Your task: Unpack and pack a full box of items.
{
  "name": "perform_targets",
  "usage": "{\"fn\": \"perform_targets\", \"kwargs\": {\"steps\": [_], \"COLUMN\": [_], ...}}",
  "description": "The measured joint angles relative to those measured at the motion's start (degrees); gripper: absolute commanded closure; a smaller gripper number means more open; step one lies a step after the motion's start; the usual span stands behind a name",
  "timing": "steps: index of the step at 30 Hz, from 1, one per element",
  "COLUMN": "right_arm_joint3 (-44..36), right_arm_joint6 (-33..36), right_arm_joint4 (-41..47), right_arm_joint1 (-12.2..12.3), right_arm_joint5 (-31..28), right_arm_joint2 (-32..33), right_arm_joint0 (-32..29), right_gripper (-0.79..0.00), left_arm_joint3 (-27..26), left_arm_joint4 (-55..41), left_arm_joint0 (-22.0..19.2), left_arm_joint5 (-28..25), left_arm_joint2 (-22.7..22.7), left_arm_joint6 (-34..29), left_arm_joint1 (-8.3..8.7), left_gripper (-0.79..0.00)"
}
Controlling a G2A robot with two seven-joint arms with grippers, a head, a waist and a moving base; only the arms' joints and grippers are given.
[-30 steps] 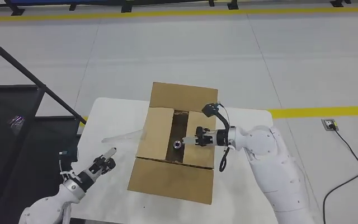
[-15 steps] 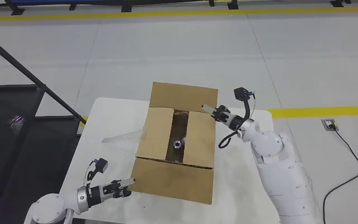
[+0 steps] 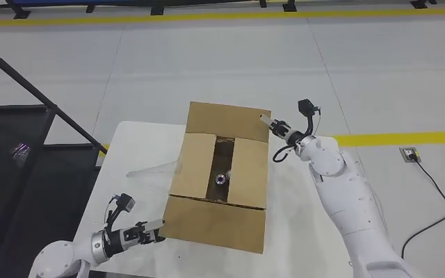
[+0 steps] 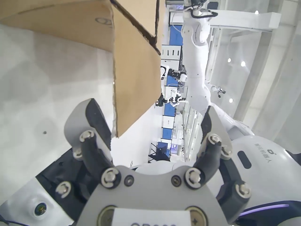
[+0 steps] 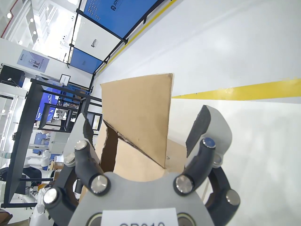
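Sitting opening-up, box (image 3: 195, 167) runs lengthwise left to right.

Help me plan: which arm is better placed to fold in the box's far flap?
Right, probably: right gripper open at a corner of the far flap; left gripper by the near flap.

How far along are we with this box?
Done: the far flap and near flap are folded outward. In hand: nothing; the left gripper sits open at the near flap's corner, the right gripper open at the far flap's corner. Left: the side flaps lie across the box top, two items showing in their gap, so the far and near flaps seem still to be folded in.
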Motion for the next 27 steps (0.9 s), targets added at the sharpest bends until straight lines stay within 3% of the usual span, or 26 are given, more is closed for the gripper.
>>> {"fn": "perform_targets", "kwargs": {"steps": [6,13,22,27], "right_arm_joint3": [10.76,19.16,22.76,22.01], "right_arm_joint6": [1.11,10.52,22.31,27.31], "right_arm_joint4": [3.62,13.45,24.6,29.48], "right_arm_joint1": [-1.16,-1.02,0.12,0.75], "right_arm_joint5": [-5.03,-18.12,-28.47,-30.7], "right_arm_joint2": [-1.81,0.21,3.41,4.45], "right_arm_joint0": [5.36,8.67,9.82,9.51], "right_gripper": [-0.785,-0.785,-0.785,-0.785], "left_arm_joint3": [-1.1,-3.81,-6.39,-6.53], "left_arm_joint4": [-1.7,-5.11,-10.74,-12.09], "left_arm_joint0": [-0.6,0.25,-0.55,-1.81], "left_arm_joint5": [2.02,3.81,14.85,17.42], "left_arm_joint2": [0.14,-0.78,-1.62,-0.95], "left_arm_joint6": [0.11,2.17,9.27,15.04], "left_arm_joint1": [0.58,1.14,1.62,1.66], "left_gripper": [-0.785,-0.785,-0.785,-0.785]}}
